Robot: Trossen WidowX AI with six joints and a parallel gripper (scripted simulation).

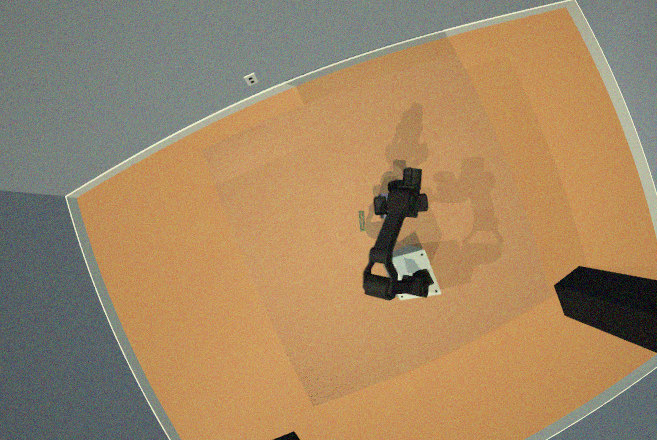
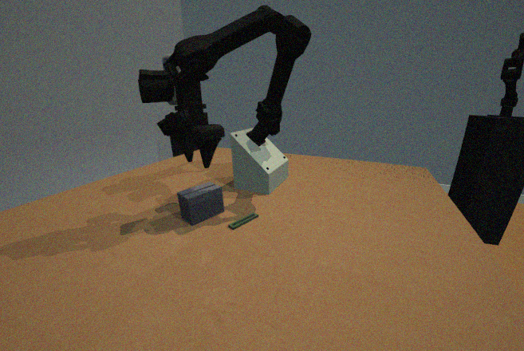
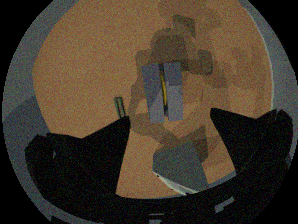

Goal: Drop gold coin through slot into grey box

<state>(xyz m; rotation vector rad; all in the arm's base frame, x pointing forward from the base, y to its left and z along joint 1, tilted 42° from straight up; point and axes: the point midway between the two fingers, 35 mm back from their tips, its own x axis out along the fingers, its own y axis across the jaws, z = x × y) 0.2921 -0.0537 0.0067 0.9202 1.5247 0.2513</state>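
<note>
The gripper (image 2: 198,163) (image 3: 170,114) points down with its fingers wide open and nothing between them, above the grey box. The closed grey box (image 2: 202,207) (image 3: 152,95) stands on the table, mostly hidden under the arm in the top view. The gold coin (image 3: 164,89) shows only as a thin yellow edge within the box's lid slot, lined up with it. No part of the coin shows above the lid in the exterior view; how deep it sits is hard to tell. The dark-green holder (image 1: 361,221) (image 2: 243,221) (image 3: 119,107) lies empty beside the box.
A pale sloped block (image 1: 428,262) (image 2: 250,171) (image 3: 177,162) stands behind the box in the exterior view, with the arm's base on its slanted top. A large black block (image 1: 614,308) (image 2: 494,173) stands off to the right in the top and exterior views.
</note>
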